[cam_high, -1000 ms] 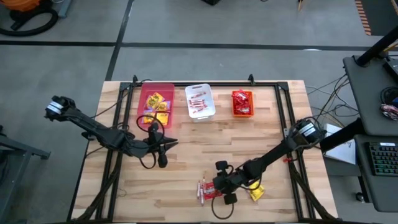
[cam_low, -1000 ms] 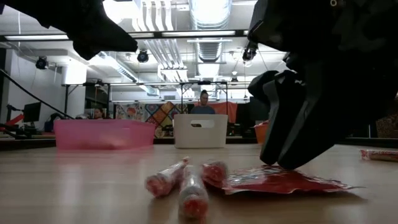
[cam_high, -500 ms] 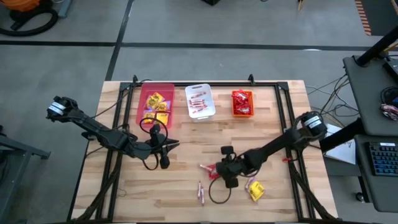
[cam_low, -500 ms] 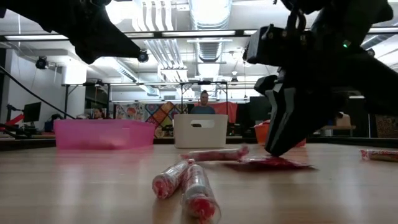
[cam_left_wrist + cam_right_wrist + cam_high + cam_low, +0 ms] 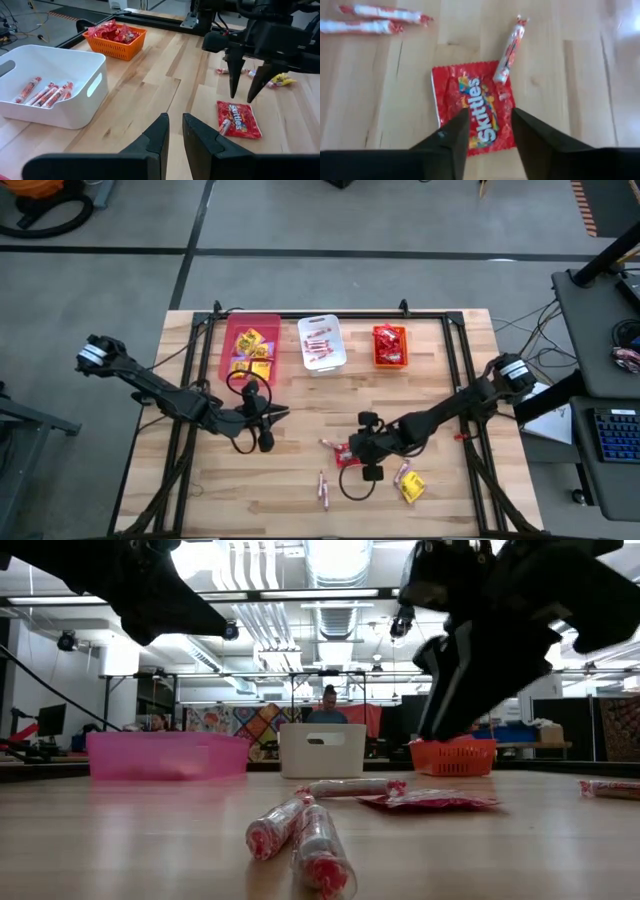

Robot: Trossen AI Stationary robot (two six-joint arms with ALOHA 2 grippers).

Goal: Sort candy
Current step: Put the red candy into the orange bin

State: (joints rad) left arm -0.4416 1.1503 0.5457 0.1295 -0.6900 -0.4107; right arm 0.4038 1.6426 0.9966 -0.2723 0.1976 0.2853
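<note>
Fingers (image 5: 450, 142) of the right gripper (image 5: 246, 95) hang parted and empty just above the red Skittles packet (image 5: 472, 106).

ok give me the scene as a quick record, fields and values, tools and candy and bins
right tool: open, above the red packet, empty
left tool: nearly closed, empty, waiting left of table centre
red packet: flat on the table, one stick overlapping its edge
loose sticks: two near the front edge
pink bin: yellow packets
white bin: sticks
orange bin: red packets
</note>
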